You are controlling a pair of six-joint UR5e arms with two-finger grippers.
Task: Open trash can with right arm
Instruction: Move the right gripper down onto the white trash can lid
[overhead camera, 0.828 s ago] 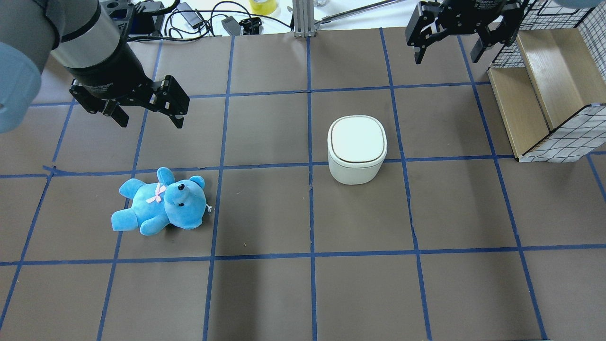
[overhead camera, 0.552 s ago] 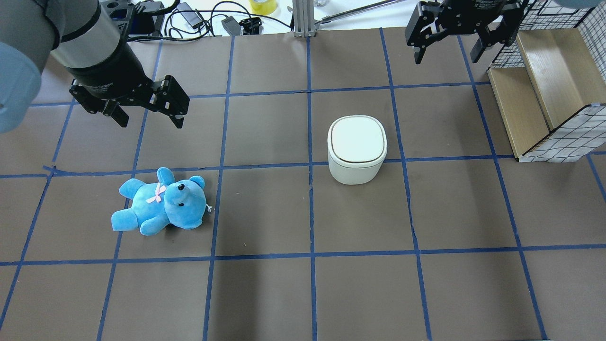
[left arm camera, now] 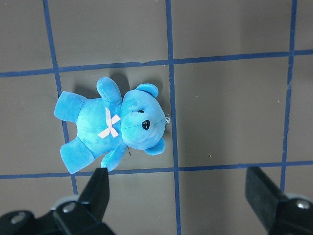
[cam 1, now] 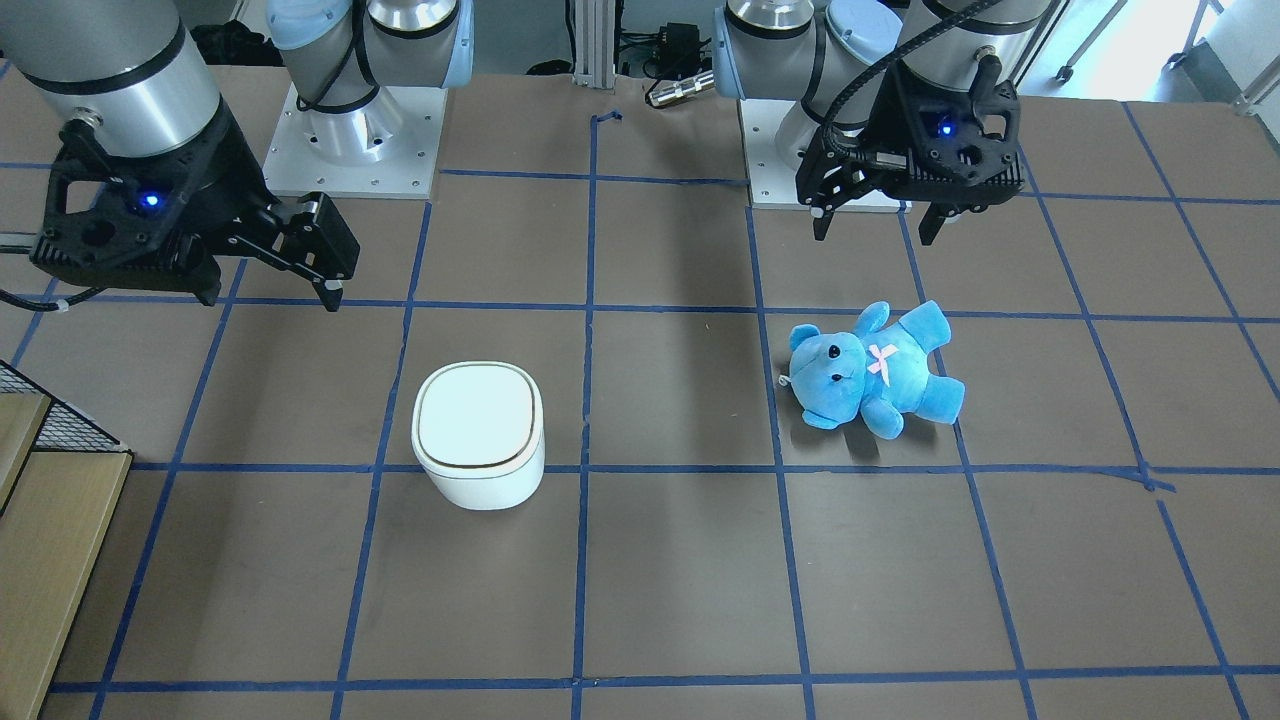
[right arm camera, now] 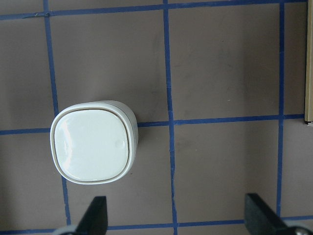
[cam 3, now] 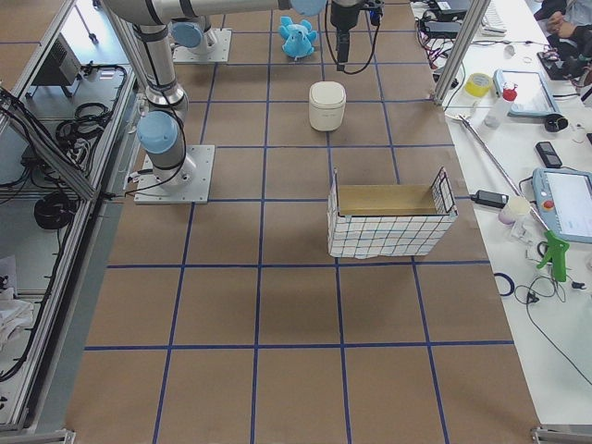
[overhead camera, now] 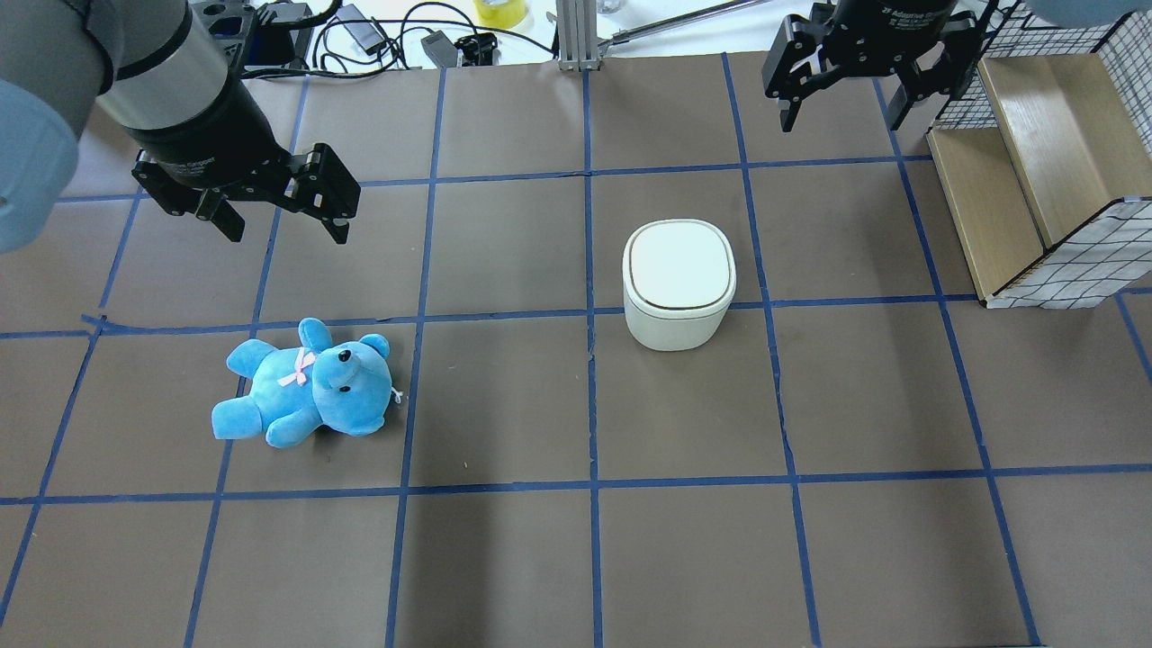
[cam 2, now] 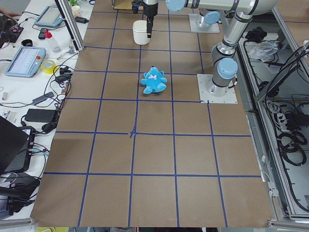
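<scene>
The white trash can (overhead camera: 679, 283) stands right of the table's middle with its lid shut; it also shows in the front view (cam 1: 479, 432) and the right wrist view (right arm camera: 92, 148). My right gripper (overhead camera: 840, 112) is open and empty, high above the far right of the table, well apart from the can. In the front view the right gripper (cam 1: 265, 285) hangs behind and to the left of the can. My left gripper (overhead camera: 279, 216) is open and empty above the blue teddy (overhead camera: 306, 385), which lies on its back.
A wire-mesh crate with wooden boards (overhead camera: 1035, 180) stands at the right edge, close to my right gripper. Cables, tape and devices (overhead camera: 387, 36) lie beyond the far edge. Blue tape lines grid the brown table.
My right gripper has shifted slightly to the left in the overhead view. The left arm, the can and the teddy have not moved.
</scene>
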